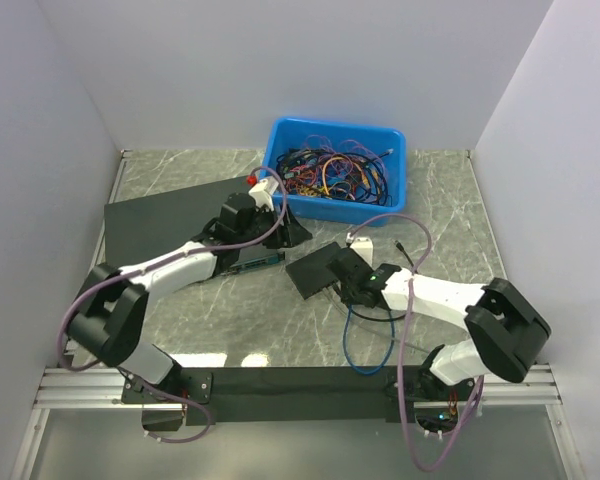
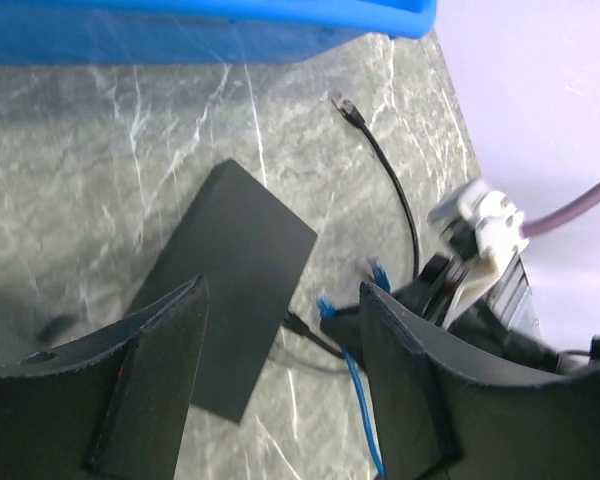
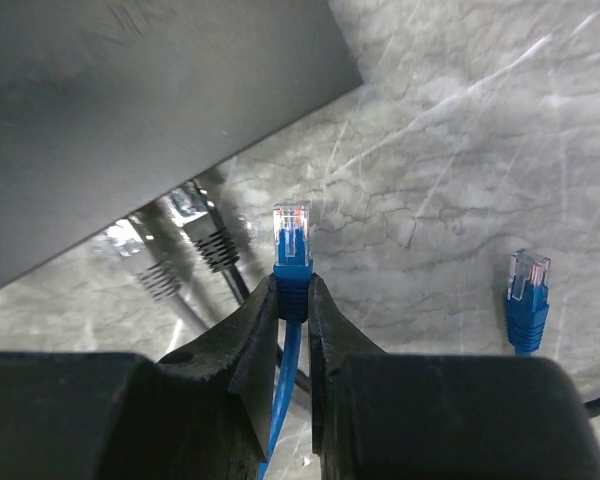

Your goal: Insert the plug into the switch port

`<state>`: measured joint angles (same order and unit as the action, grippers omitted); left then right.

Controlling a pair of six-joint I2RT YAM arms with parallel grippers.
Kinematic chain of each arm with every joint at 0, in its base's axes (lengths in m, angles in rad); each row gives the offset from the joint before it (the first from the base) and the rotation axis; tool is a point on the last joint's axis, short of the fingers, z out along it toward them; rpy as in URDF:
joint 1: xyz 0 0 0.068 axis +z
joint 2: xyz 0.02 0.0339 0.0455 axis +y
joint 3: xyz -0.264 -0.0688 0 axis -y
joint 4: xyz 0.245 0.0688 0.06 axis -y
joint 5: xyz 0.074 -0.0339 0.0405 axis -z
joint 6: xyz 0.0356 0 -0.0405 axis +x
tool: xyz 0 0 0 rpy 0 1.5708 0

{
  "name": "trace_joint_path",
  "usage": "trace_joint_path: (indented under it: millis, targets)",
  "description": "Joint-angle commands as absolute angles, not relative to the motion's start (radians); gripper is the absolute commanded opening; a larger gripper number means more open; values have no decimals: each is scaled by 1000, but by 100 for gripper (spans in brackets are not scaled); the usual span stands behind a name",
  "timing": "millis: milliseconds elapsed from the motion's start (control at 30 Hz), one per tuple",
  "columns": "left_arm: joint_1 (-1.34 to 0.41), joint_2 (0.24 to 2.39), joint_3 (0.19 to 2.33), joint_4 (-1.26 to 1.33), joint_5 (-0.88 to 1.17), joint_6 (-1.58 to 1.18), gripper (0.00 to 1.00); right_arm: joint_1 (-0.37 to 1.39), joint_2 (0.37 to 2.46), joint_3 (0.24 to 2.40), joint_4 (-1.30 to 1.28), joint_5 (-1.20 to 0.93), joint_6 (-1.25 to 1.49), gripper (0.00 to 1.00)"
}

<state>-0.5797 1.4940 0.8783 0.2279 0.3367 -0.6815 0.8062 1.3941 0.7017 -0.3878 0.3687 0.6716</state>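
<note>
My right gripper (image 3: 292, 292) is shut on the blue boot of the plug (image 3: 292, 232). Its clear tip sticks out past the fingertips and points at the near edge of the small black box (image 3: 130, 100), a short gap away. I cannot make out the switch port on that edge. In the top view the right gripper (image 1: 343, 281) sits just right of the box (image 1: 315, 268). My left gripper (image 1: 291, 230) is open and empty, hovering behind the box (image 2: 230, 290). The left wrist view also shows the held plug (image 2: 327, 307).
The blue cable's other plug (image 3: 528, 290) lies on the table to the right. A black cable's connector (image 3: 208, 240) lies at the box's edge. A blue bin (image 1: 335, 165) of tangled cables stands at the back. A large black unit (image 1: 170, 225) lies at left.
</note>
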Motion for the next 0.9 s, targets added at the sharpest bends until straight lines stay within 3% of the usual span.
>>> trace_joint_path:
  millis: [0, 867]
  targets:
    - [-569, 1554, 940, 313, 383, -661, 67, 804, 1437, 742, -394, 368, 672, 0]
    - [-584, 1905, 1088, 339, 471, -591, 63, 802, 1583, 859, -327, 390, 626, 0]
